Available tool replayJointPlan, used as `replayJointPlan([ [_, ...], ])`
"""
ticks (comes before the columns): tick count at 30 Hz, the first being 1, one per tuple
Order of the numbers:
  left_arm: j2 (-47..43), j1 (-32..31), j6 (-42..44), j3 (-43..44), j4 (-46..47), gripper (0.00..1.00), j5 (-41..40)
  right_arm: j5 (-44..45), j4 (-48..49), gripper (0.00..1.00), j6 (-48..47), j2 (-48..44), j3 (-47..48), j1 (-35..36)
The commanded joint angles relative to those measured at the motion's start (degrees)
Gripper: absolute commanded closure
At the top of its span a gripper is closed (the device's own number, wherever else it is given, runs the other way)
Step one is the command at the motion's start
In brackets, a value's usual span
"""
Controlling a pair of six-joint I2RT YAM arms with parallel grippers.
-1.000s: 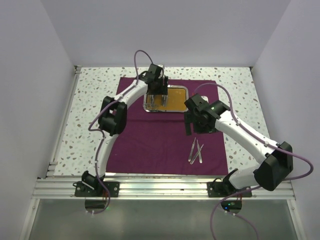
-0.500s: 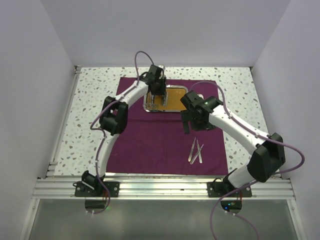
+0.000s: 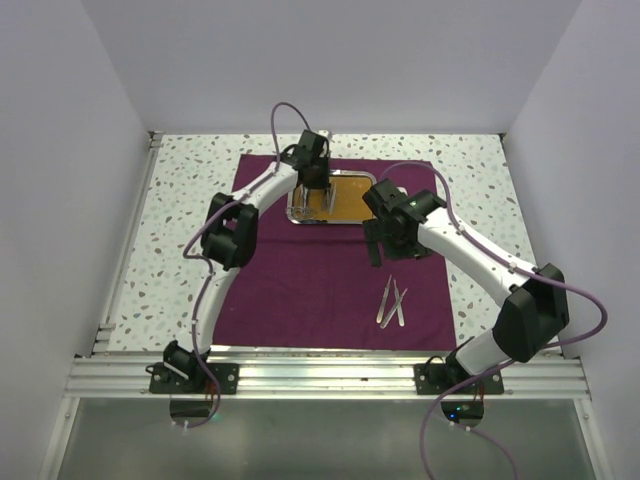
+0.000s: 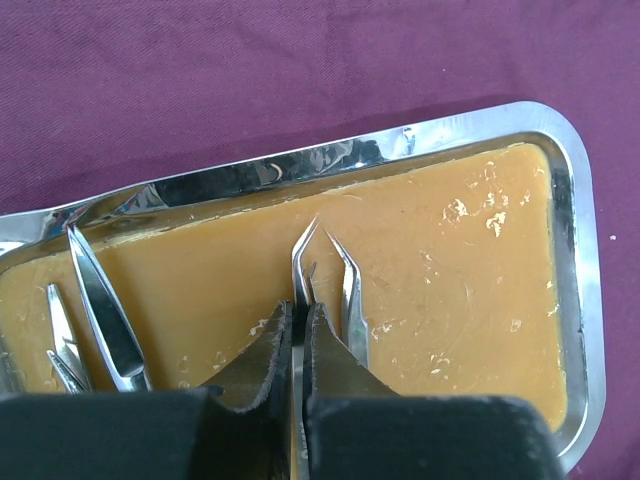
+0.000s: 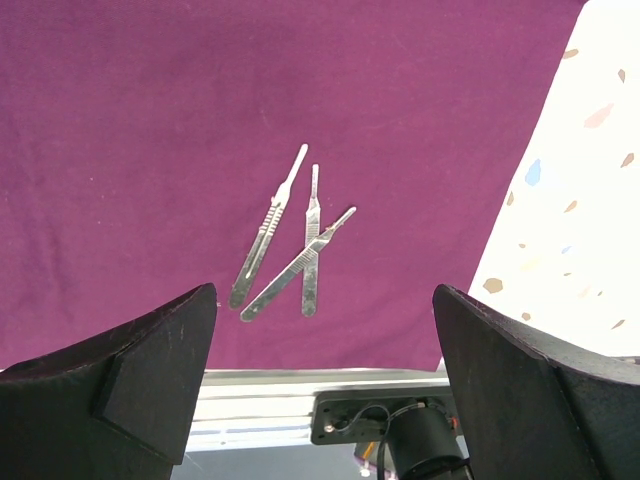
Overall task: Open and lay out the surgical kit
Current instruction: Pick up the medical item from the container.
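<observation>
Soft, even overhead light keeps the top view bright and sharp, and the arms cast only faint shadows on the purple cloth wrap (image 3: 330,285). In the left wrist view, glare streaks the steel tray (image 4: 300,165) rim and white flecks glint on the orange liner (image 4: 450,290). The tweezers (image 4: 302,265) are crisp there, but the fingers (image 4: 262,365) of the left gripper (image 4: 298,308) are dark and blurred. The right gripper (image 5: 322,292) likewise shows as soft black fingers (image 5: 150,385) before three sharply focused silver instruments (image 5: 311,225).

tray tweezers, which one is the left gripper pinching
The middle curved-tip tweezers, prongs splayed at the shut left gripper; another curved-tip pair lies just to the right, and the other instruments lie apart at the left end of the tray.
</observation>
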Motion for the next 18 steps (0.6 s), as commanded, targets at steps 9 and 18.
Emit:
replayJointPlan([
  [9, -1.96, 0.22, -0.12, 3.68, -2.97, 1.0, -3.83, -0.2, 0.18, 0.08, -1.63, -0.12, 1.86, -0.57],
  [18, -11.11, 0.92, 1.2, 1.31, -3.67, 1.0, -6.38, -1.08, 0.36, 0.08, -0.76, 0.4, 3.35, -0.57],
])
